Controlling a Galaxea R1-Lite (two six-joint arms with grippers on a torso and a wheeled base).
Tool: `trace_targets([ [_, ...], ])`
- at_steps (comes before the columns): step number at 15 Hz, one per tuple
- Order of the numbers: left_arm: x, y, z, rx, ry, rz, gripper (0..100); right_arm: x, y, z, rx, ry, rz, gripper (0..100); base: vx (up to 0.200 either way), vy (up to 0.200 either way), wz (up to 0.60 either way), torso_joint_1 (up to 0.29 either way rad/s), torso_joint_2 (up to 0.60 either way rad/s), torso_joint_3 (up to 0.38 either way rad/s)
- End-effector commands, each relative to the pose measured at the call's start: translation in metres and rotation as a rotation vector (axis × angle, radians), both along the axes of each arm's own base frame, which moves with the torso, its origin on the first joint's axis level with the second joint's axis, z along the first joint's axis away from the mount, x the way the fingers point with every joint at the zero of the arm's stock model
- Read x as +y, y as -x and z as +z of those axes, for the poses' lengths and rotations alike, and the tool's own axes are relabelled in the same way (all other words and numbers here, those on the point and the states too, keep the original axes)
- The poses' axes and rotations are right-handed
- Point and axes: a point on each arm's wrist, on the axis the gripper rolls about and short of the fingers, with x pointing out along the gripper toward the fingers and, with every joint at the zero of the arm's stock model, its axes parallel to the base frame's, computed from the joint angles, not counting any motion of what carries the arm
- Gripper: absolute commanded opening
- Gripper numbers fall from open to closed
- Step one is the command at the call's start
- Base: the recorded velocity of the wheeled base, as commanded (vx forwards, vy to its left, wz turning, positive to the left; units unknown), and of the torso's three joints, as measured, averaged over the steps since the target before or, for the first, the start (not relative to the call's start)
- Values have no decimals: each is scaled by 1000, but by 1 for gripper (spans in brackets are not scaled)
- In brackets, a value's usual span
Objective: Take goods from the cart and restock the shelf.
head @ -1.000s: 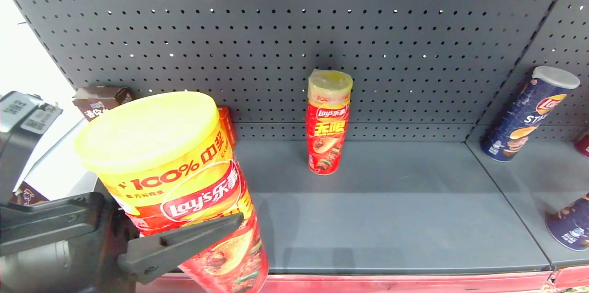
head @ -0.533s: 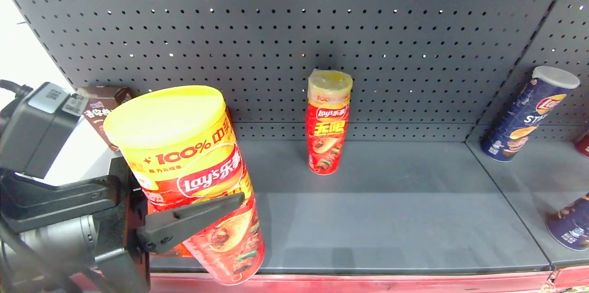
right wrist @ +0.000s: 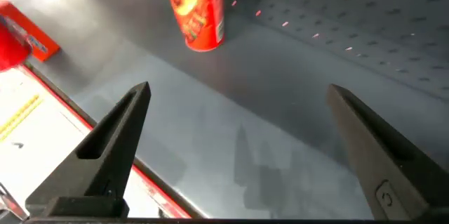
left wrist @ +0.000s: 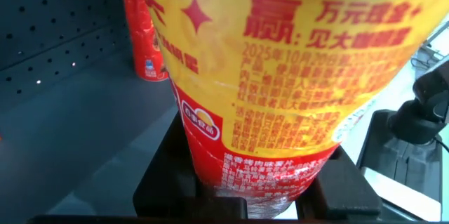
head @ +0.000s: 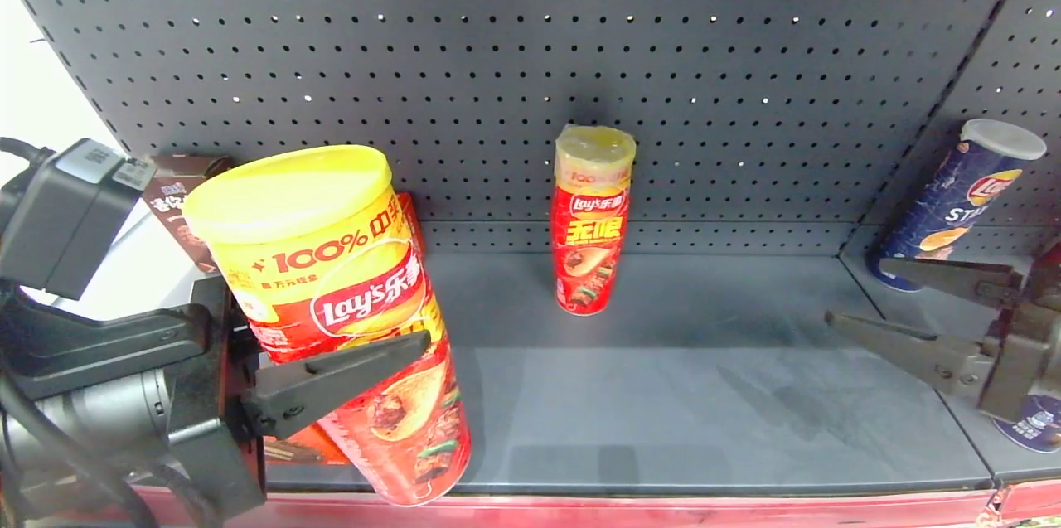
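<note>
Fingers (head: 331, 383) of left gripper (head: 356, 329): clamped across mid-body of yellow-lidded chip can (head: 331, 263), one in front, other behind. Can near upright, slight tilt, at front left of shelf (head: 704, 395), base by red front edge; contact with deck not discernible. Right gripper (head: 858, 293): jaws wide apart, empty, over shelf's right end. Second red can (head: 590, 221) standing mid-shelf against pegboard (head: 497, 55). Blue can (head: 953, 196) in next bay, right.

The chips can (head: 308, 256), clamped in the left end effector (head: 319, 331), has been carried further over the shelf (head: 663, 404). The right end effector (head: 856, 290) has been brought in, fingers spread.
</note>
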Motion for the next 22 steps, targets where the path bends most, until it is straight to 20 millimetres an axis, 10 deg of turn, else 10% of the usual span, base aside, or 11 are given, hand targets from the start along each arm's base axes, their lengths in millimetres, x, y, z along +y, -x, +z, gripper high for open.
trace_targets([
  [1,0,0,0,0,1,1,0,17,-35,-21,93,36,25,100,0,0,0,0,0,0],
  [10,0,0,0,3,1,-6,0,56,-141,-16,-76,-25,457,100,0,0,0,0,0,0],
  [22,-2,-1,-1,20,7,-28,0,94,-218,-32,-183,-62,723,100,0,0,0,0,0,0],
])
